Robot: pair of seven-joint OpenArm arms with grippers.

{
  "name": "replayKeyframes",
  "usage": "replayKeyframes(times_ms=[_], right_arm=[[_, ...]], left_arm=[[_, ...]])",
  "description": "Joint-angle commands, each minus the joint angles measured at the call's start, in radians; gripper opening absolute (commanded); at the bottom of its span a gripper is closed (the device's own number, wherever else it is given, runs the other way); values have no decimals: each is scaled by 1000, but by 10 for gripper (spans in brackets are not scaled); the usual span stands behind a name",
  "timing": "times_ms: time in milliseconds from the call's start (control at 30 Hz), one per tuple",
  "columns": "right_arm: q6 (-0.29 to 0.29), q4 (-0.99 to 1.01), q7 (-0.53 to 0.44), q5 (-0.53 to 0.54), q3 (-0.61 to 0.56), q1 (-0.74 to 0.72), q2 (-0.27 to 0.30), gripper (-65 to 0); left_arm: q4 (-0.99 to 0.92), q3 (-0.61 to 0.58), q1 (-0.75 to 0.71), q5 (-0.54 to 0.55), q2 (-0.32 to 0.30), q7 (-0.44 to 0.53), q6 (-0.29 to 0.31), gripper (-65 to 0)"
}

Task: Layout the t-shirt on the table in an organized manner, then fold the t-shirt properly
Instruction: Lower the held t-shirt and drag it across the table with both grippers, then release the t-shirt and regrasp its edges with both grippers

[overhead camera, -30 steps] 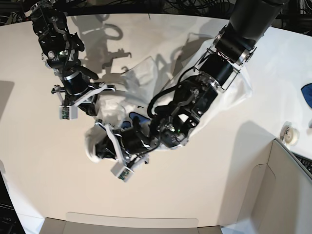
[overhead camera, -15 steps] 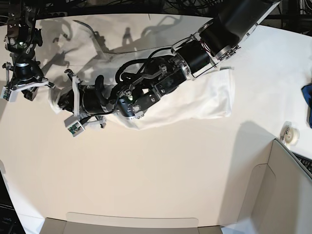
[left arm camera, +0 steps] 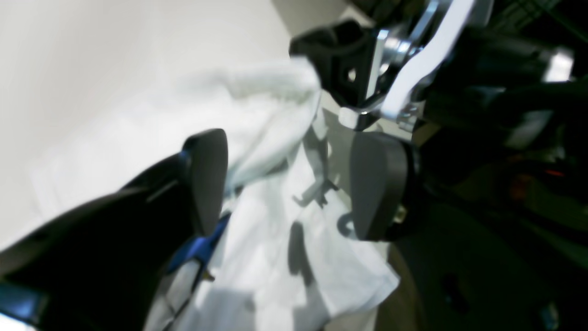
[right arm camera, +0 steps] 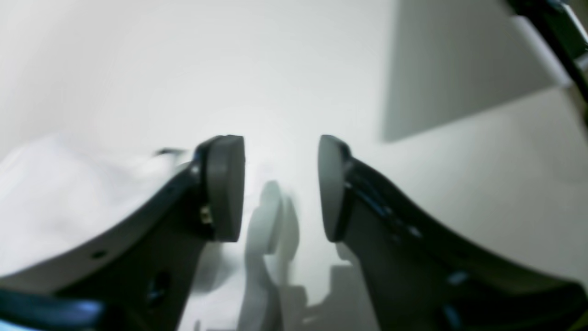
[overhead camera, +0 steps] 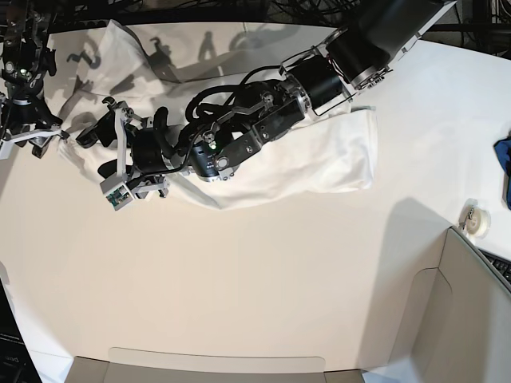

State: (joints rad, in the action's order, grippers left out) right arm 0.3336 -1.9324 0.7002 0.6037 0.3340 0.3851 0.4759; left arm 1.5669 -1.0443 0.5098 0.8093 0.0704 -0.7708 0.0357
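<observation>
Fingers of both grippers apparently parted over one t-shirt.

The t-shirt lies spread across the table's far half.

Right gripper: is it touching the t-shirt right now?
Apart. The right wrist view shows the right gripper open, only bare table between its pads, the t-shirt off to one side.

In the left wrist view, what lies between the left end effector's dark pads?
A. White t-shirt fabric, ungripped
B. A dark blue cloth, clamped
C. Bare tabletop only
A: the left end effector stands open, pads apart, with the white cotton t-shirt loose between them.
</observation>
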Motion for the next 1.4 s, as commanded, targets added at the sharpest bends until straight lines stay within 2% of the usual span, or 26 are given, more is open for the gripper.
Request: replayKeyframes(times_ms=[0, 100, 167, 233, 333, 400, 467, 567, 667, 800, 967, 1167, 1267, 1367], right_arm=[[2, -12, -30, -11, 40, -7, 20, -360], [-1, -19, -34, -5, 147, -8, 20, -353], [-18, -22, -30, -3, 169, -39, 19, -355], [-107, -31, -26, -1, 165, -77, 19, -355], [-276, -42, -26, 25, 104, -130, -16, -361], [-345, -42, -15, 28, 47, -166, -30, -402], [-397, -42, 42, 28, -20, -214, -32, -447], [-442, -42, 126, 29, -52, -263, -49, -450], [-468, -42, 186, 28, -51, -295, -62, -397], [-515, -39, 252, 28, -51, -335, -62, -313], [-652, 17, 321, 28, -49, -372, -55, -284], [-796, 215, 324, 42, -13, -395, -44, -285], [-830, 279, 324, 115, 23, -395, -39, -285], [-833, 308, 324, 178, 23, -394, -22, -285]], left_arm=[[53, 29, 20, 9, -10, 26, 10, -281], [172, 101, -7, 9, -56, 26, 10, -282], [234, 152, -46, 9, -100, 26, 10, -285], [267, 186, -81, 9, -152, 24, 10, -319], [280, 229, -167, 9, -220, -20, 10, -459], [280, 267, -219, 6, -245, -43, 10, -551], [280, 307, -279, 8, -283, -66, 10, -592], [292, 367, -353, 6, -335, -97, 10, -561], [295, 418, -446, 5, -393, -97, 11, -489], [295, 480, -540, 3, -423, -94, 11, -417], [287, 531, -618, 2, -427, -94, 13, -409], [286, 540, -646, 0, -449, -94, 13, -408], [286, 542, -646, 0, -449, -94, 13, -408], [277, 540, -643, 0, -449, -94, 11, -409]])
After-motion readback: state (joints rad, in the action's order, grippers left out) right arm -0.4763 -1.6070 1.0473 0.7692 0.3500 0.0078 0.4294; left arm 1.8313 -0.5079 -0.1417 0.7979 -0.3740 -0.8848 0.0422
